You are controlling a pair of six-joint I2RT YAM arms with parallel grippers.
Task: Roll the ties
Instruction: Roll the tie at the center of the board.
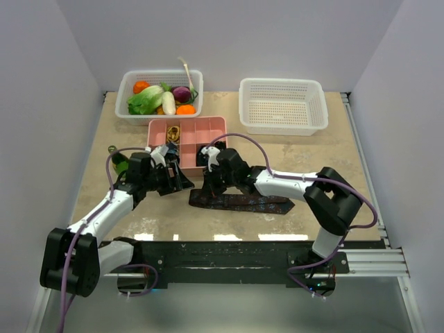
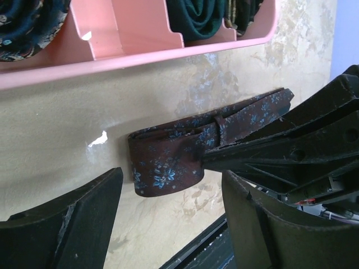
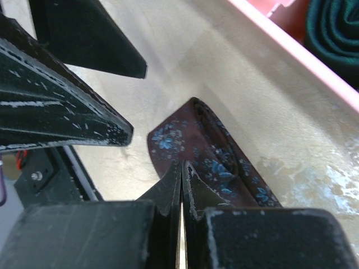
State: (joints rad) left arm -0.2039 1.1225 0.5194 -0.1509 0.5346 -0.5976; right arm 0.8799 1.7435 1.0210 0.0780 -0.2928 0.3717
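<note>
A maroon tie with blue flowers [image 1: 243, 202] lies flat on the table in front of the pink tray, its left end folded over into a low loop [image 2: 168, 162]. My right gripper [image 1: 208, 186] is shut, its tips [image 3: 182, 166] pinching the near edge of that folded end [image 3: 185, 134]. My left gripper [image 1: 179, 182] is open and empty, just left of the fold. Its fingers [image 2: 73, 224] are still short of the loop. Rolled ties sit in the tray: a dark patterned one [image 2: 17, 28] and a green one [image 2: 196, 17].
The pink divided tray [image 1: 208, 126] stands just behind both grippers. A white basket of vegetables [image 1: 159, 94] is at the back left and a white basket [image 1: 283, 105] at the back right. A small green object [image 1: 119, 164] lies by the left arm.
</note>
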